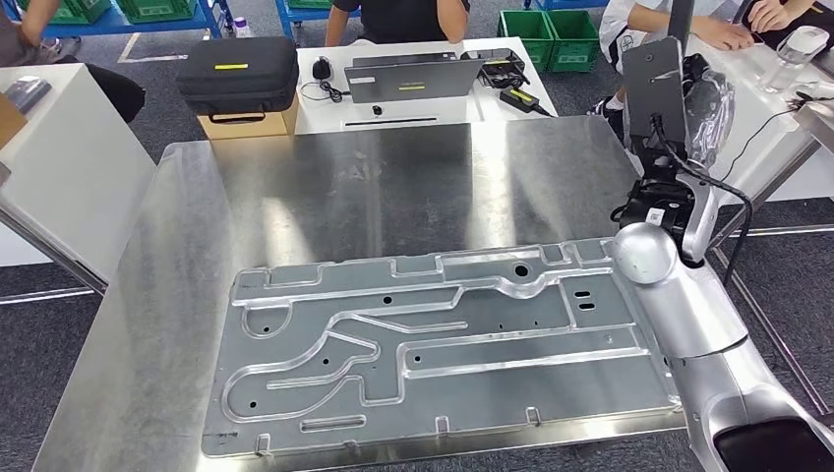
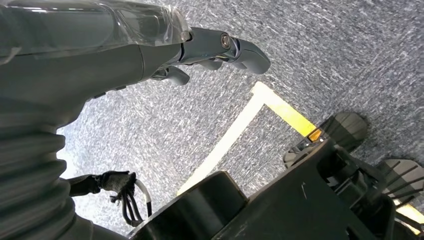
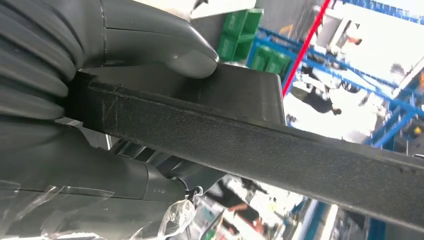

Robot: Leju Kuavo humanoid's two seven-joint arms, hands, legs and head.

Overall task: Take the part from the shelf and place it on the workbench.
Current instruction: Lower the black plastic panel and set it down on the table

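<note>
My right hand [image 1: 691, 110], wrapped in clear plastic, is raised over the right edge of the steel workbench [image 1: 325, 187] and grips a flat black part [image 1: 653, 87] that stands upright. In the right wrist view the thumb [image 3: 186, 56] presses on the face of the black part [image 3: 260, 140], with the other fingers underneath it. A large grey machined plate [image 1: 433, 334] lies on the near half of the workbench. My left hand [image 2: 150, 47] hangs over grey carpet, its fingers [image 2: 240, 49] loosely extended and holding nothing.
Behind the workbench, a white table carries a black case [image 1: 238, 74] on a cardboard box, a laptop [image 1: 413, 77] and cables. Green crates [image 1: 551, 34] and seated people are at the back. White tables [image 1: 69, 167] flank both sides. A yellow line [image 2: 240, 125] marks the carpet.
</note>
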